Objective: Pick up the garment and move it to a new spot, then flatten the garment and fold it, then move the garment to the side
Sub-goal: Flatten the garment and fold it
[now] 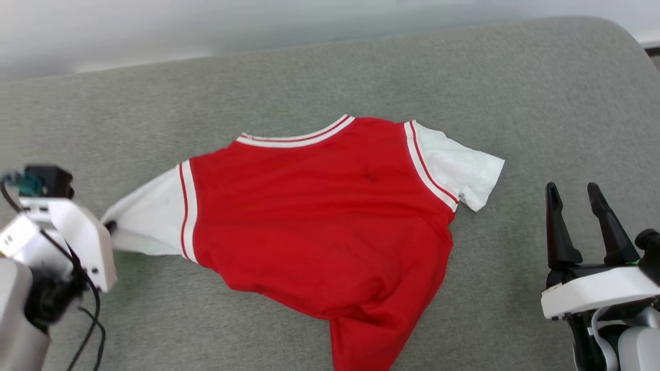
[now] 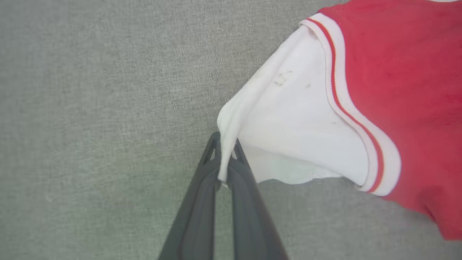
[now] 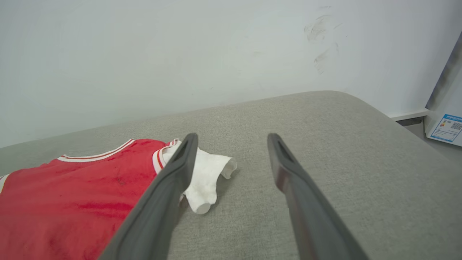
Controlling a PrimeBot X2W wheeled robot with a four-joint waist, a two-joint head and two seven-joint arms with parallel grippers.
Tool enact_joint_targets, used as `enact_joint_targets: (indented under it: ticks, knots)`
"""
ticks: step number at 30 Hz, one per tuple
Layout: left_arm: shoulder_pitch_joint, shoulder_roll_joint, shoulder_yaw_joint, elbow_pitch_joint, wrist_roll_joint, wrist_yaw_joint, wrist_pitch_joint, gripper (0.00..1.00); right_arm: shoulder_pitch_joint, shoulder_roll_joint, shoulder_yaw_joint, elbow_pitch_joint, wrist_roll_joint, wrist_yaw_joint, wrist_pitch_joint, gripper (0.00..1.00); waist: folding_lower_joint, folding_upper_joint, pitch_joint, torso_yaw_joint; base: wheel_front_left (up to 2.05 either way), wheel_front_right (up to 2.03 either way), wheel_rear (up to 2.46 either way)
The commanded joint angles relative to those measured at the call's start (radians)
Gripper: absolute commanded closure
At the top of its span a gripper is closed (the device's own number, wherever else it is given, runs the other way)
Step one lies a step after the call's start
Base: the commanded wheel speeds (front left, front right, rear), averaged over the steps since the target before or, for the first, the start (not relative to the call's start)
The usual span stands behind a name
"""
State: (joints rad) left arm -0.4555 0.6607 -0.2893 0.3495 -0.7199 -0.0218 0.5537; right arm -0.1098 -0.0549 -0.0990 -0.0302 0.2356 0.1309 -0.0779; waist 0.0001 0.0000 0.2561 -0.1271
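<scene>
- Grey cushion point(image 1: 515, 77); red shirt point(image 1: 319, 216) lies mid-frame, rumpled.
- Your left claw point(image 2: 225, 151) pinches the left-frame sleeve point(image 2: 288, 126) tip; right claw point(image 1: 572, 188) gapes empty, lower right.
- Soft, limp, light, so expect sag; take the other sleeve point(image 1: 459, 165).

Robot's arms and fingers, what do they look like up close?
Each gripper has two long, dark grey fingers tapering to narrow tips. The right gripper sits on a white block with black joints below. The left arm wears a white shell, with black cables looping beside it and a small teal part on top.
</scene>
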Motion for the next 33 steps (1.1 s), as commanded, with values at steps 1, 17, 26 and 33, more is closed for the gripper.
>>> enact_joint_targets:
  ticks: [1,17,26,33]
  knots:
    - [0.049,0.006,-0.002,-0.028,0.0,0.012,-0.019,1.0,0.01,-0.002,-0.003,-0.003,-0.01,0.0,0.008,0.0,-0.0001,0.0,-0.021,0.02,0.0,0.0,0.0]
    - [0.213,-0.173,0.003,-0.236,0.143,0.012,-0.674,0.0,0.06,-0.022,-0.012,-0.018,-0.002,0.0,0.06,0.0,-0.0001,0.0,-0.129,0.09,0.0,0.0,0.0]
    - [0.363,-0.251,0.011,-0.373,0.236,0.097,-0.813,0.0,0.052,-0.138,0.055,-0.058,0.043,0.0,0.222,0.0,-0.0001,0.0,-0.138,0.146,0.0,0.0,0.0]
    - [0.359,-0.248,0.005,-0.427,0.277,0.094,-0.818,0.0,-0.085,-0.267,0.045,-0.05,0.167,0.0,0.663,0.0,-0.0001,0.0,-0.089,0.205,0.0,0.0,0.0]
